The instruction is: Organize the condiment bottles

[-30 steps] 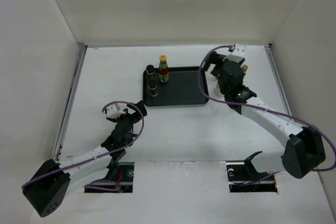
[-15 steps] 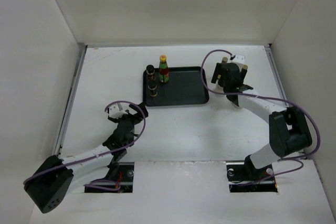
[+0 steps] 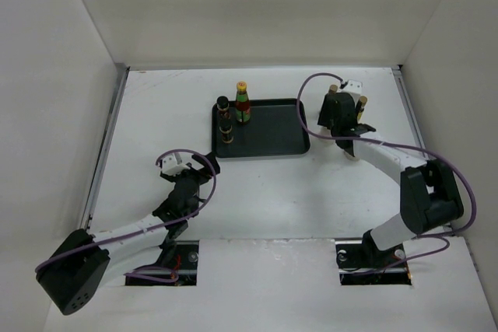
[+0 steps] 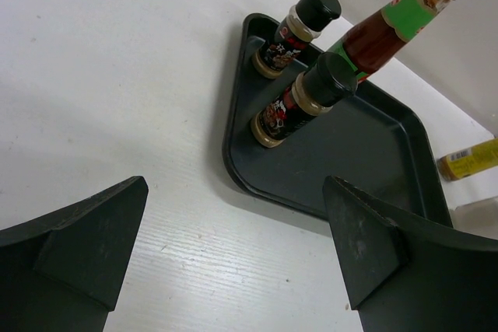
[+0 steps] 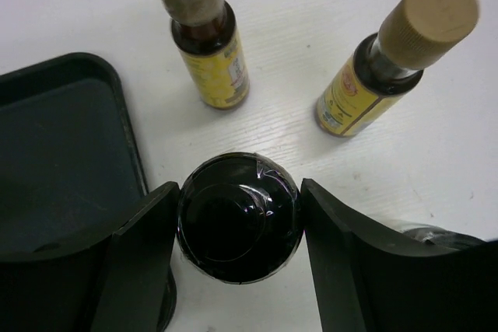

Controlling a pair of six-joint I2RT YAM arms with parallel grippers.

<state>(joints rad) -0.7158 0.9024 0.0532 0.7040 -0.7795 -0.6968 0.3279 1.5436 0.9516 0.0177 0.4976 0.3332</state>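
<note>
Three bottles line the left edge of the tray; right gripper clamps a black-capped bottle, two brown bottles stand outside, left gripper gapes.

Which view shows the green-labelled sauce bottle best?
Left wrist: the green-labelled sauce bottle is large, label and yellow cap clear. Top external shows it tiny on the tray; right wrist misses it.

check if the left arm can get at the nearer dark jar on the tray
Probably yes: the left gripper is open and empty, facing the jar, with bare table between; the tray has a low rim that shouldn't block it.
</note>
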